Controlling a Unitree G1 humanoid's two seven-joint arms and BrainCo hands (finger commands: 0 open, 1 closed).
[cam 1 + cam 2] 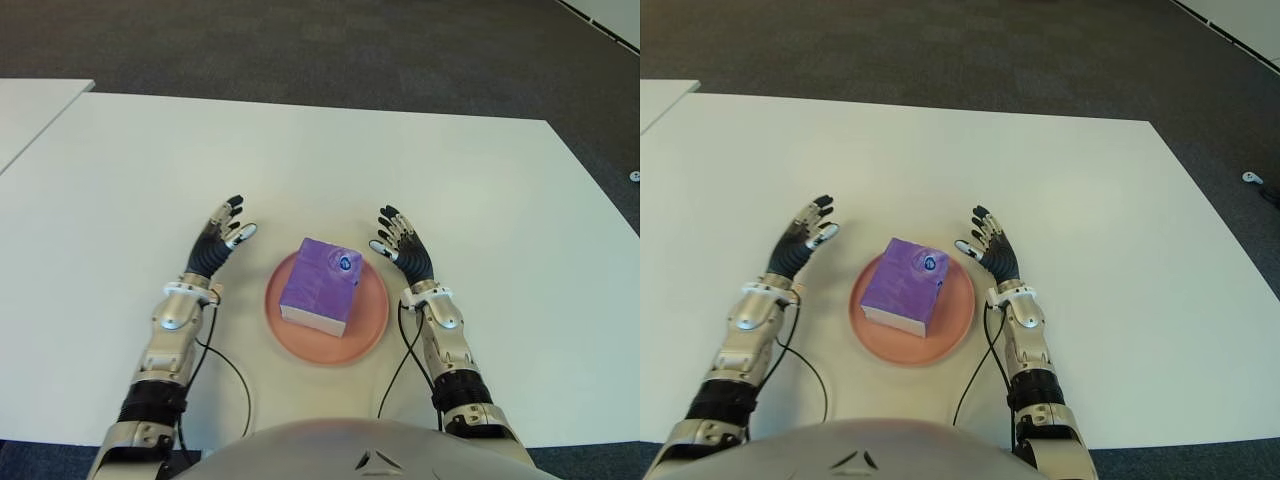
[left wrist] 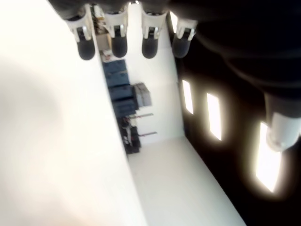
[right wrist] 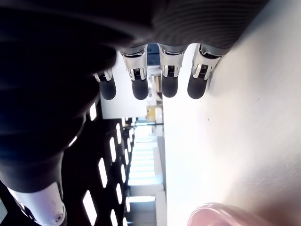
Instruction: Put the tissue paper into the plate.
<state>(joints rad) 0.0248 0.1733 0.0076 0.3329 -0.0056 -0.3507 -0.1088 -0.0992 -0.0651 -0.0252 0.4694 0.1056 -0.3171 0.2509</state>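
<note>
A wide white table [image 1: 420, 170] fills most of the eye views. Its surface is plain and matt, with a straight far edge. Behind this edge there is a dark grey carpet floor [image 1: 300, 45]. At the far left a second white table [image 1: 30, 105] stands just beside the first one, with a thin gap between them. At the far right edge of the floor a small pale object [image 1: 634, 176] lies on the carpet; I cannot tell what it is.

Near the robot's edge of the table sits a round pink plate [image 1: 372, 320]. The purple tissue paper pack [image 1: 320, 285] lies inside the plate, a little tilted, and it covers a large part of the middle. On its top face, at the far corner, there is a small dark blue spot.

The left hand [image 1: 218, 245] is over the table just to the left of the plate, and the right hand [image 1: 403, 247] is just to the right of it. Both hands have the fingers stretched out and relaxed, and they hold nothing. Neither hand touches the pack. Thin black cables [image 1: 225, 370] run along the table from the wrists toward the robot's body.

The right wrist view shows the straight fingers [image 3: 140, 87] over the white surface, and a piece of the pink rim. The left wrist view shows straight fingers [image 2: 118, 44] too, with bright ceiling lights far off.
</note>
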